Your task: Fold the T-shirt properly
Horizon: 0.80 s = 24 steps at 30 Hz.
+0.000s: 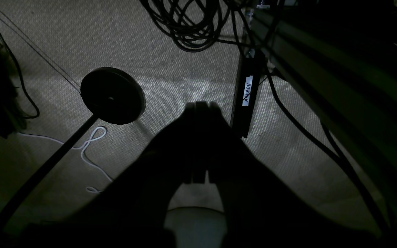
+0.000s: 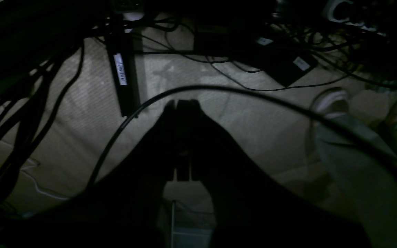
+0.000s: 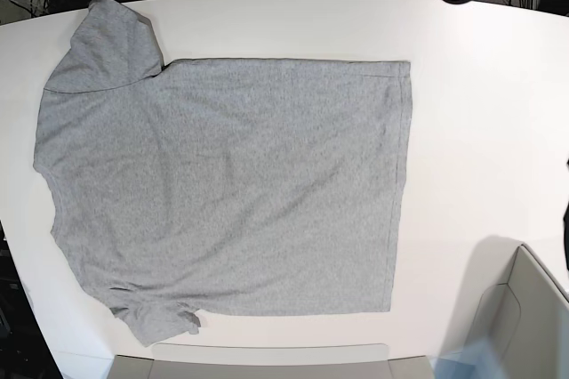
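The heather-grey T-shirt (image 3: pixel 231 183) lies spread flat on the white table (image 3: pixel 480 112), plain side up, with the collar end at the left and the hem at the right. One sleeve (image 3: pixel 107 45) points to the far left, and the other (image 3: pixel 156 317) is crumpled at the near left. No lettering shows. Both grippers are at the far edge of the base view. My left gripper (image 1: pixel 200 104) is shut and empty, hanging off the table over the carpet. My right gripper (image 2: pixel 181 102) is also shut and empty over the floor.
Under the left gripper are a round black stand base (image 1: pixel 113 95), a labelled black bar (image 1: pixel 247 93) and coiled cables (image 1: pixel 191 24). The right wrist view shows cables, a labelled bar (image 2: pixel 121 72) and a person's shoe (image 2: pixel 333 100). Grey box shapes (image 3: pixel 524 317) sit at the table's near edge.
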Motion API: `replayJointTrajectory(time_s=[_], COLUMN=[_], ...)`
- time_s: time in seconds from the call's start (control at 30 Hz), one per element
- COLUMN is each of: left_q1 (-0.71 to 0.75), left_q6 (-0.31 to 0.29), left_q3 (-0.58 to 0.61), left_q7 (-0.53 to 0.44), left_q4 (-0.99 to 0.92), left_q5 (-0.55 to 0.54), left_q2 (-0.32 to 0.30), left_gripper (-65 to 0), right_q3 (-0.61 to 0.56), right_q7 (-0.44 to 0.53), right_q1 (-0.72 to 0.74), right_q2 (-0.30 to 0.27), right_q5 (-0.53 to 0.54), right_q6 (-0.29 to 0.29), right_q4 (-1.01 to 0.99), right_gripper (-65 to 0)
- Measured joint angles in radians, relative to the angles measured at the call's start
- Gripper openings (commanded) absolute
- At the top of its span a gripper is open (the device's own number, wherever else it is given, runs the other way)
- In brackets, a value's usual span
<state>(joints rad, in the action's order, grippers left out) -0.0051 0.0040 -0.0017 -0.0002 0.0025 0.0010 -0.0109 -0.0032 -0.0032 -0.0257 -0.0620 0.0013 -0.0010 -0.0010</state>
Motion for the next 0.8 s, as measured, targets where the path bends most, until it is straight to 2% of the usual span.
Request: replayJointTrajectory(time_s=[0.27, 0.43, 0.53, 0.67, 0.8], left_q1=[0.000, 0.006, 0.037, 0.065, 0.117], left_q6=[0.000, 0.000, 0.001, 0.000, 0.001], left_q3=[0.000, 0.000, 0.000, 0.000, 0.000], left_q7=[-0.003, -0.138, -0.218, -0.349, -0.544], left_q4=[0.002, 0.000, 0.001, -0.001, 0.000], left_q5=[0.000, 0.000, 0.000, -0.001, -0.001], left_q2=[0.000, 0.000, 0.000, 0.000, 0.000], left_gripper=[-64.7, -64.8, -64.9, -64.9, -64.9], right_q3=[0.003, 0.003, 0.003, 0.003, 0.003], right_q7=[0.003, 0.031, 0.131, 0.329, 0.557], right_q1=[-0.003, -0.016, -0.040, -0.098, -0.174], right_q2=[-0.001, -0.001, -0.002, -0.016, -0.026], right_q5=[0.000, 0.000, 0.000, 0.002, 0.000], right_q6=[0.000, 0.000, 0.000, 0.000, 0.001], right_q4=[0.000, 0.008, 0.008, 0.006, 0.005], right_gripper=[-64.9, -64.9, -64.9, -64.9, -64.8])
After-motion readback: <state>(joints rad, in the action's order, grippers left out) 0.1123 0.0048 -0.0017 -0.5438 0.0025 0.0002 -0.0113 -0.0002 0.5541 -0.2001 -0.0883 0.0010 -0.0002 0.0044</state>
